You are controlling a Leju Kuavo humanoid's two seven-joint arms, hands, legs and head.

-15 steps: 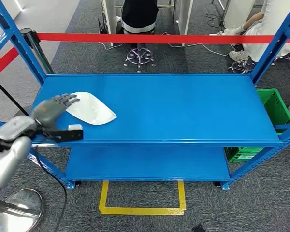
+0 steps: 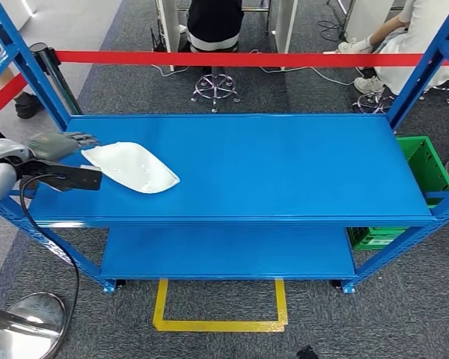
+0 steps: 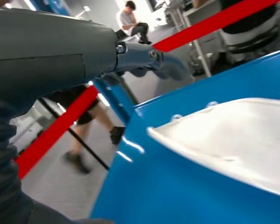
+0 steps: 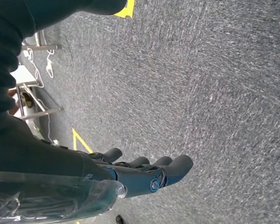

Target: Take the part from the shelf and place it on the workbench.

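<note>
Part (image 2: 131, 166), white and leaf-shaped, lies flat on the blue shelf (image 2: 267, 164), its long axis running away from the left hand (image 2: 61, 145) toward the shelf's middle. From the head view the hand sits at the part's near tip, fingers stretched toward it and holding nothing; whether they touch the edge I cannot tell. This arm is clearly the nearer one.

Left wrist view: the part's pale edge (image 3: 234, 140) lies just beyond the extended fingers (image 3: 156, 60), red barrier tape (image 3: 57, 126) behind.

Right wrist view: the right hand (image 4: 145, 172) hangs over grey carpet (image 4: 209, 84), fingers loosely extended, empty.
</note>
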